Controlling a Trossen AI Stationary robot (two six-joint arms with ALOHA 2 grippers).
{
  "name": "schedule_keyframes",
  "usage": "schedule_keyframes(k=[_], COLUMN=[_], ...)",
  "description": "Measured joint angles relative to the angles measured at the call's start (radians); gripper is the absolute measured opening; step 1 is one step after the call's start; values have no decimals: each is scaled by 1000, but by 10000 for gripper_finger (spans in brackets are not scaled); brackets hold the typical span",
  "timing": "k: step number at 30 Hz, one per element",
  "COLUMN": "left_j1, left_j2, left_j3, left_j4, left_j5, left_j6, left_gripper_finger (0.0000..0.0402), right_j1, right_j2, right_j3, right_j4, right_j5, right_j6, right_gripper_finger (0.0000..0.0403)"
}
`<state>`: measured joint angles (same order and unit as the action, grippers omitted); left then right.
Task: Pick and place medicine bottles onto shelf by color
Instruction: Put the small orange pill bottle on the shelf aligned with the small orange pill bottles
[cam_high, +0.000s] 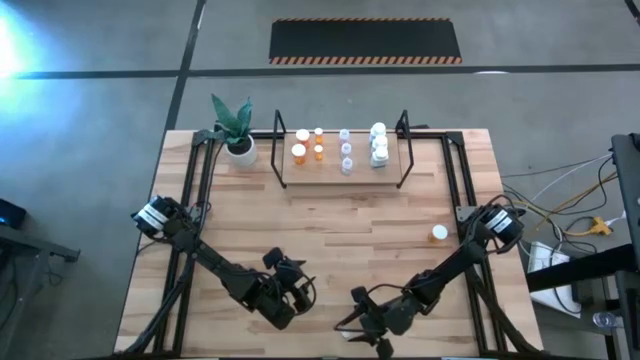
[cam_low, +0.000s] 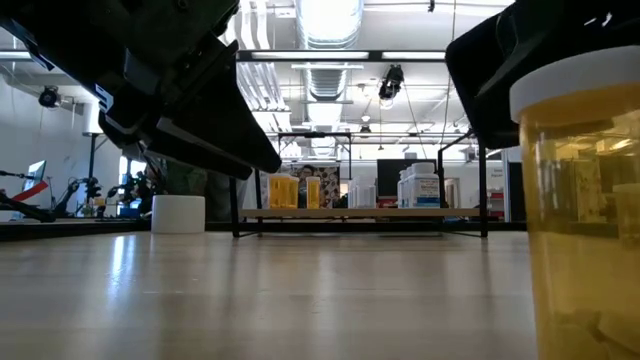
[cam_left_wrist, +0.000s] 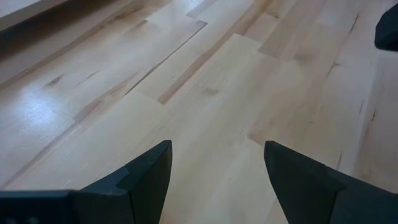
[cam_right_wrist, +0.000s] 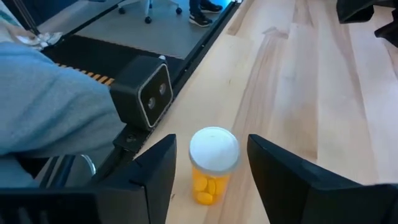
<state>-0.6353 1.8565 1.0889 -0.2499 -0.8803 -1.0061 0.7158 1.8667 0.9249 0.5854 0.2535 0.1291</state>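
An orange bottle with a white cap (cam_right_wrist: 213, 163) stands upright on the table near its front edge; it fills the right of the low view (cam_low: 580, 210). My right gripper (cam_right_wrist: 211, 171) is open, with one finger on either side of this bottle and a gap to each. My left gripper (cam_left_wrist: 214, 168) is open and empty over bare wood at the near centre-left (cam_high: 293, 285). The shelf (cam_high: 340, 172) stands at the far centre and carries orange (cam_high: 300, 152), pale purple (cam_high: 345, 150) and white bottles (cam_high: 379, 145). Another orange bottle (cam_high: 439, 233) stands on the table to the right.
A white plant pot (cam_high: 240, 150) stands left of the shelf. A small black camera (cam_right_wrist: 146, 93) sits at the table's front edge beside the near bottle, and a person's grey sleeve (cam_right_wrist: 50, 99) shows beyond that edge. Bare wood lies between the grippers and the shelf.
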Motion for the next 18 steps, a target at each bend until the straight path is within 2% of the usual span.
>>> schedule_keyframes(k=[8,18], left_j1=[3,2], left_j2=[0,0], left_j3=[0,0], left_j4=[7,-16], left_j5=[0,0], left_j6=[0,1], left_gripper_finger=[238,238], right_j1=[-15,-16], right_j2=[36,26], right_j3=[0,0], right_j4=[33,24], right_j5=[-3,2], right_j6=[-23,-26], right_gripper_finger=[164,101])
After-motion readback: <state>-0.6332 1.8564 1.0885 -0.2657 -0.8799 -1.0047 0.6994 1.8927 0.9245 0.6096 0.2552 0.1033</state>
